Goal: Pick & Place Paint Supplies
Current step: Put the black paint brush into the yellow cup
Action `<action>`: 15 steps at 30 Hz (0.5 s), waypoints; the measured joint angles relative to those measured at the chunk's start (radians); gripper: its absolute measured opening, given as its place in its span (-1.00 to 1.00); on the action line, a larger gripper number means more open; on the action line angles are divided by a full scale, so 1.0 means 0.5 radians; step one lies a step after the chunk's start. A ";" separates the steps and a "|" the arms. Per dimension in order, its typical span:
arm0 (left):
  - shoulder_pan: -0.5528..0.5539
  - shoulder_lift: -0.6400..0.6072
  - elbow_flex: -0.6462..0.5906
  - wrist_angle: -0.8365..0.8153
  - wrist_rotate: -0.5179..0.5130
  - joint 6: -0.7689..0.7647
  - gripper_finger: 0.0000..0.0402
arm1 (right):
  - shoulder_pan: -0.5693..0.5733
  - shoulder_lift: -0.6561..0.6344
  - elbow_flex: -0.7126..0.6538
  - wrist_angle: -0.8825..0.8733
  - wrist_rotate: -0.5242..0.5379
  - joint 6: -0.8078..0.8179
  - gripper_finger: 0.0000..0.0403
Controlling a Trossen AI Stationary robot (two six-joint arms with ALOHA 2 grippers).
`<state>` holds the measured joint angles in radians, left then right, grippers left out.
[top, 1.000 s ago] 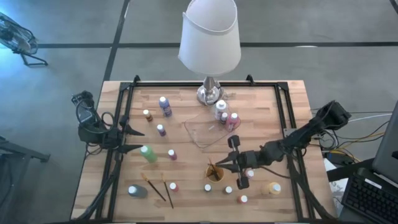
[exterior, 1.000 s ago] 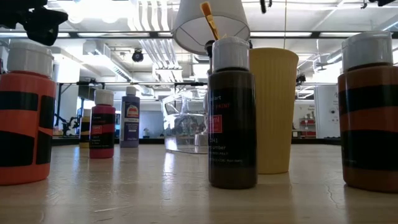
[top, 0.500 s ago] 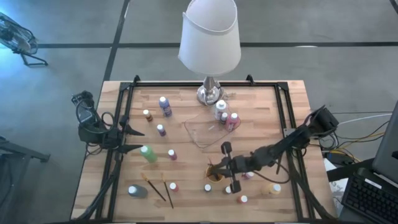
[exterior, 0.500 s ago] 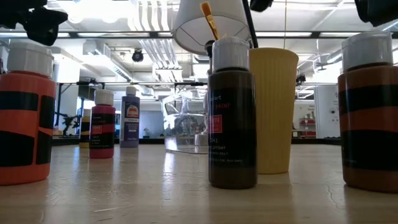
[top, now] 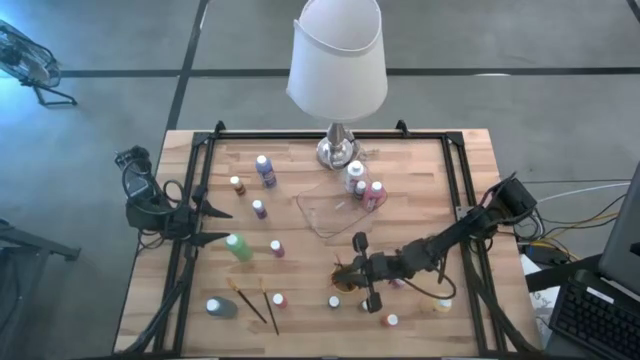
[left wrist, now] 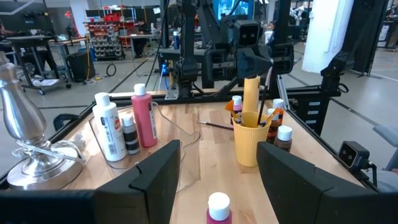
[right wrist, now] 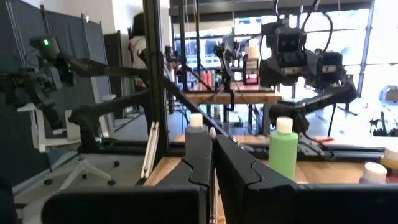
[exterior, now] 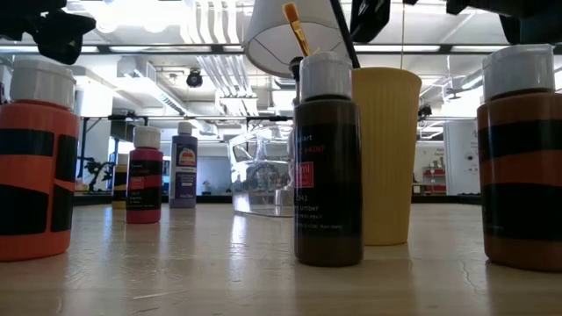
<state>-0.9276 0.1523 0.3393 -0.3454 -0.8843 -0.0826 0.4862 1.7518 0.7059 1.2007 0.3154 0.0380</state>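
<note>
Wooden table (top: 430, 160) first, from its left edge: your left gripper (top: 228, 225) waits there with its fingers partly open and nothing between them. The green bottle (top: 238, 247) stands just beside it, so an idle swing of that arm could tip it.

Next over, two loose brushes (top: 258, 305) lie flat near the front edge, well apart from either arm and in no danger for now.

Right of centre stands the pale yellow cup (top: 346, 279), already holding a few brushes. Your right gripper (top: 352, 270) hangs directly over it. In the right wrist view its fingers are drawn almost together on what looks like a thin brush (exterior: 345, 35), whose dark handle slants down toward the cup's mouth in the low view.

This is where it could go wrong, I judge:
- The cup is light and narrow, so a slanted handle could catch the rim and topple it, spilling the brushes inside.
- If you let go too high, the brush may bounce out.
- The small bottles (top: 390, 320) stand close in front of the cup and under the arm, so a low wrist or elbow could knock them over on the way out.
</note>
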 joint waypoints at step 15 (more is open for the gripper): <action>0.001 0.000 0.000 0.000 0.000 0.000 0.09 | 0.001 0.132 -0.037 0.022 0.024 0.085 -0.96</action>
<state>-0.9272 0.1524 0.3393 -0.3454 -0.8841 -0.0826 0.4868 1.8179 0.6876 1.2119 0.3276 0.0803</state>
